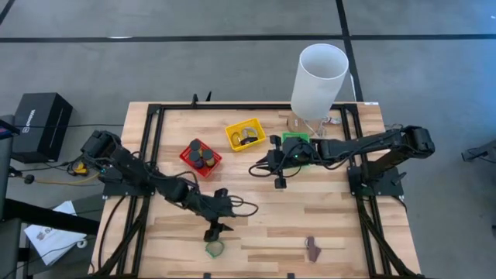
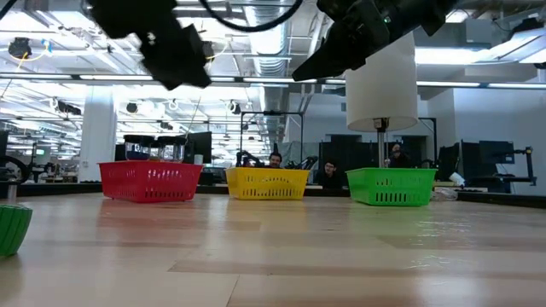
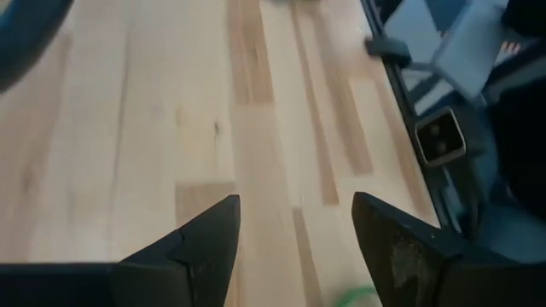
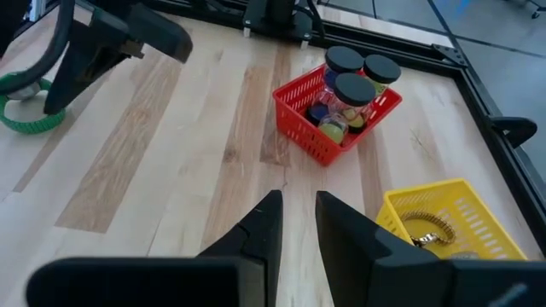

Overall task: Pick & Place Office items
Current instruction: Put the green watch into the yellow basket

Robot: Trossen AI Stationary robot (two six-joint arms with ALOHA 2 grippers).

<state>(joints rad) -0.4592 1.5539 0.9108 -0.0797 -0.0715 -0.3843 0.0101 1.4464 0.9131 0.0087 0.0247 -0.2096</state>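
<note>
A green ring (image 1: 215, 249) lies flat on the wood near the table's near edge; it also shows in the low view (image 2: 10, 228) and the right wrist view (image 4: 26, 115). My left gripper (image 1: 211, 231) hovers just above and beside it, part open. A brown clip (image 1: 311, 246) lies to the ring's right. Jars with black lids sit side by side in the red bin (image 1: 184, 157). My right gripper (image 1: 279, 180) hangs over the table's middle, near the green bin (image 1: 294, 138), empty, with a narrow gap between its fingers (image 4: 296, 213).
The yellow bin (image 1: 234, 139) holds a metal link band and stands between the red and green bins along the far side. A tall white cylinder (image 1: 318, 77) stands behind the green bin. Black frame rails run along the table's left, right and far edges. Bare wood lies between the two grippers.
</note>
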